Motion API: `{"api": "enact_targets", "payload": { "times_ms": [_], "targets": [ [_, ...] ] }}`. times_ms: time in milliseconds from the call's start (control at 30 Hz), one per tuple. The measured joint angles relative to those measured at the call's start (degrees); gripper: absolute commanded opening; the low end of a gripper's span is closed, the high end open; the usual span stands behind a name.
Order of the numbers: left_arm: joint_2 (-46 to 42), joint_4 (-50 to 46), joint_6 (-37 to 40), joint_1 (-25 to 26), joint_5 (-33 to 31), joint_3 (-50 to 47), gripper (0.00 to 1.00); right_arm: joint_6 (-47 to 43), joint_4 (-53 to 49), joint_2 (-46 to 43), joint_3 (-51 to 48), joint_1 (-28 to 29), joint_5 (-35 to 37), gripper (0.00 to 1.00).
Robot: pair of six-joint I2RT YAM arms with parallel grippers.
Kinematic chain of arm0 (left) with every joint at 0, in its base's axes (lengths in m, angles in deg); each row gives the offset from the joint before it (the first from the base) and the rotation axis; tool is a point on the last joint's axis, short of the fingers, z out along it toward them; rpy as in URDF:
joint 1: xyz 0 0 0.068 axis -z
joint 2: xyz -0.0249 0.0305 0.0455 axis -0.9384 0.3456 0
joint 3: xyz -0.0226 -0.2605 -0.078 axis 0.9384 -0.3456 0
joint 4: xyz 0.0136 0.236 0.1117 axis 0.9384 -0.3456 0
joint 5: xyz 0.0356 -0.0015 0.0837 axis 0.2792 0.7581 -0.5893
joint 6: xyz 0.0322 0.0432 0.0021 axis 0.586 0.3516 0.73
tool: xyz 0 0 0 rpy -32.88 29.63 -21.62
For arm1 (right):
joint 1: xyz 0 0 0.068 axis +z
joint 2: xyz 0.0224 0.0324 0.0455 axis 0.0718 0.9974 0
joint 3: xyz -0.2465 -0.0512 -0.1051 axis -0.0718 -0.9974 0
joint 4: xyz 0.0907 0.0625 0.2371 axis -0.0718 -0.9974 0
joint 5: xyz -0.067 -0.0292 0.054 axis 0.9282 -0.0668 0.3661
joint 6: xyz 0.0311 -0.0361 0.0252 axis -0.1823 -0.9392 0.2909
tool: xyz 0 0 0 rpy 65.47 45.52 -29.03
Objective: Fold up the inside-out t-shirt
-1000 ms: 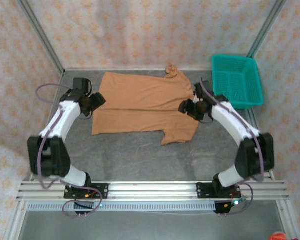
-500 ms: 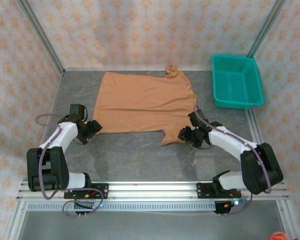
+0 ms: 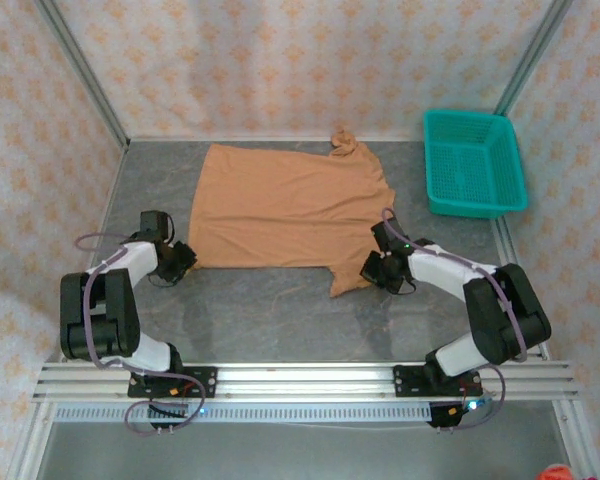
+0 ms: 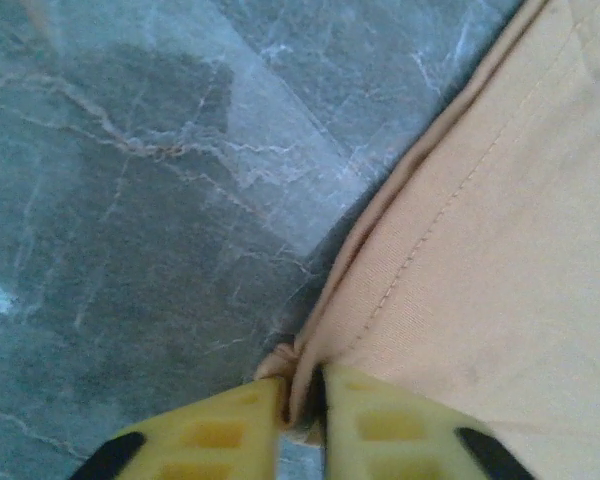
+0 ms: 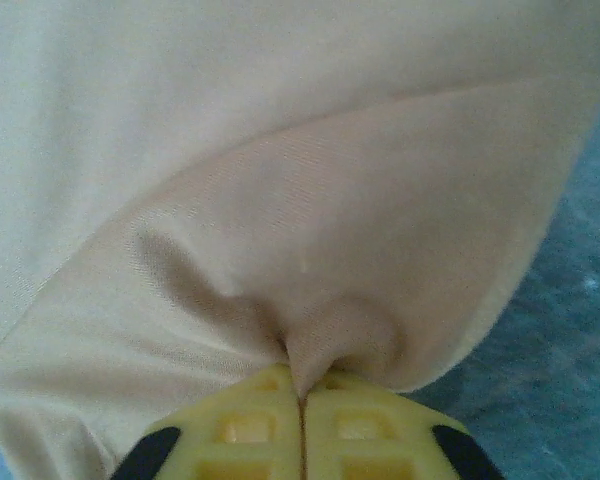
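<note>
The inside-out t-shirt [image 3: 285,210], tan-orange cloth, lies spread flat on the grey table, its far right sleeve bunched [image 3: 344,142] near the back wall. My left gripper [image 3: 183,258] is at the shirt's near left corner. In the left wrist view its yellow fingers [image 4: 365,425] pinch the hemmed corner [image 4: 300,375] of the cloth. My right gripper [image 3: 373,270] is at the near right sleeve. In the right wrist view its yellow fingers [image 5: 250,425] are pressed together on a pulled-up fold of the sleeve [image 5: 315,360].
A teal mesh basket [image 3: 474,162] stands at the back right, beside the shirt. Patterned walls with metal posts close the table on three sides. Bare marbled table [image 3: 280,310] lies between the shirt and the aluminium rail at the arm bases.
Both arms drew back from the shirt's far sides to its near corners, then both grippers closed on the cloth. The shirt's near right sleeve shifted slightly.
</note>
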Motion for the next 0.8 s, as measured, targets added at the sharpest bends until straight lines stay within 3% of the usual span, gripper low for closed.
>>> {"api": "enact_targets", "payload": {
  "times_ms": [133,400,667,800],
  "targets": [
    [-0.4,-0.3,0.6,0.0,-1.2,0.0,0.02,-0.5,-1.8,-2.9,0.0,0.4,-1.1,0.0],
    [-5.9,-2.8,1.0,0.0,-3.2,0.0,0.0,-3.3,-12.7,-11.5,3.6,0.4,-2.4,0.0],
    [-8.8,-4.9,1.0,0.0,-3.5,0.2,0.0,-5.7,-20.0,-11.8,11.2,0.4,-3.6,0.0],
    [-8.6,-5.1,1.0,0.5,-3.6,0.2,0.0,-7.3,-21.1,-7.8,17.1,0.4,-3.6,0.0]
  ]
}}
